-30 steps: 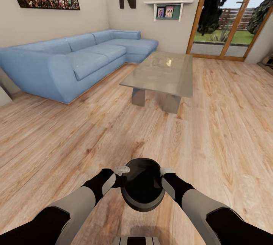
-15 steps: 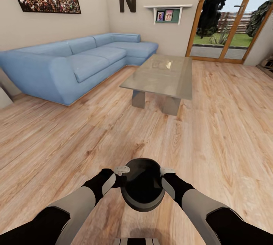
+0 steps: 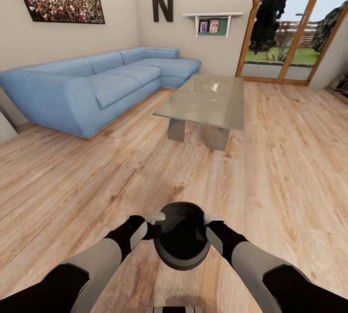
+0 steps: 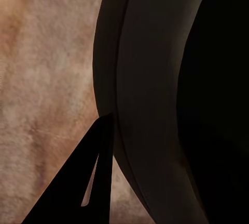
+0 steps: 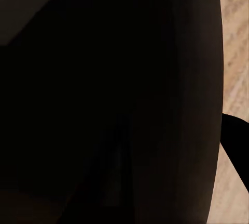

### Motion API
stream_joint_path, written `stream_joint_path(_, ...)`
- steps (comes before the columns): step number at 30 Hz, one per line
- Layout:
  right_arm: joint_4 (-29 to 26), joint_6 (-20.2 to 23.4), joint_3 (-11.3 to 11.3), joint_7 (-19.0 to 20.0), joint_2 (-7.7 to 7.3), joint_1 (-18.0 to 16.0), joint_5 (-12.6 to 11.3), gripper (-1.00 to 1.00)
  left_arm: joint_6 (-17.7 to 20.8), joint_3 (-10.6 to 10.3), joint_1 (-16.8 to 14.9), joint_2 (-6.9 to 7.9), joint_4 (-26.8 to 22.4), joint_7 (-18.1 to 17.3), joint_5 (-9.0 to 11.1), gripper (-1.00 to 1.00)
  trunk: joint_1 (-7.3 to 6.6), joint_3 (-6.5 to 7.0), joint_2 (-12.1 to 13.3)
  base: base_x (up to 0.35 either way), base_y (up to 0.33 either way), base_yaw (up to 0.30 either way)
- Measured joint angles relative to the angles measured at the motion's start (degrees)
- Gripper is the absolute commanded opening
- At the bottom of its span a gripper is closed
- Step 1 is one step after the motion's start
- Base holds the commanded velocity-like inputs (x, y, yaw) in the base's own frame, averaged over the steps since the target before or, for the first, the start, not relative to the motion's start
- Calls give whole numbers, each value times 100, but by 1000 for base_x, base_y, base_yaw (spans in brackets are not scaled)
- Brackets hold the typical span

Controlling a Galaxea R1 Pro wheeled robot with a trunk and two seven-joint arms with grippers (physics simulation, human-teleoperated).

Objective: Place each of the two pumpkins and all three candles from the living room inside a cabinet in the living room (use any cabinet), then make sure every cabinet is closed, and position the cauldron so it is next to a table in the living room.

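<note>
The robot is carrying the cauldron point(image 3: 181, 241), a small round black pot, low in front of its body, between its two arms. The left end effector point(image 3: 155, 217) is sitting at the pot's left rim and the right end effector point(image 3: 212, 218) at its right rim. Each seems to be gripping the rim, but the fingers are too hidden to tell for sure if they are pinching it or just pressing on it.

The table point(image 3: 205, 100), a long low one with a shiny grey glass top, is standing well ahead across the wooden floor point(image 3: 270, 168), beside a blue sofa point(image 3: 96, 83). So the pot is not next to it yet.

To do this step well, the robot should probably be rolling forward slowly, keeping both arms level so the pot is not tipping or slipping. It should be stopping just short of the table's block legs and lowering the pot gently onto the floor right beside them.

The head view is showing the whole room and the way ahead. The left wrist view is showing up close the pot's curved wall point(image 4: 150, 99) with one dark finger point(image 4: 83, 182) lying against it. The right wrist view is showing mostly the dark side of the pot point(image 5: 114, 99), with a strip of floor at its edge.
</note>
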Motion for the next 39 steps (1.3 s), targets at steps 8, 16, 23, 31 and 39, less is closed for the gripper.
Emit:
stream_joint_path(8, -5, -2, -16, 6, 0, -1, 21, -100, 1, 4, 1, 0, -12, 0, -10, -100, 0, 73, 0, 0, 0, 0)
stream_joint_path(16, -8, -1, -23, 9, 0, -1, 31, -100, 1, 6, 1, 0, -17, 1, -15, -100, 0, 146, 0, 0, 0, 0)
stream_joint_path(23, -8, -2, -23, 9, 0, -1, 31, -100, 1, 6, 1, 0, -18, 1, -16, -100, 0, 209, 0, 0, 0, 0)
stream_joint_path(31, -8, -2, -23, 9, 0, -1, 31, -100, 0, 5, 1, 0, -15, 2, -15, -100, 0, 282, 0, 0, 0, 0)
stream_joint_path(39, -7, -3, -22, 9, 0, -1, 29, -100, 0, 5, 1, 0, -14, 2, -14, -100, 0, 355, 0, 0, 0, 0)
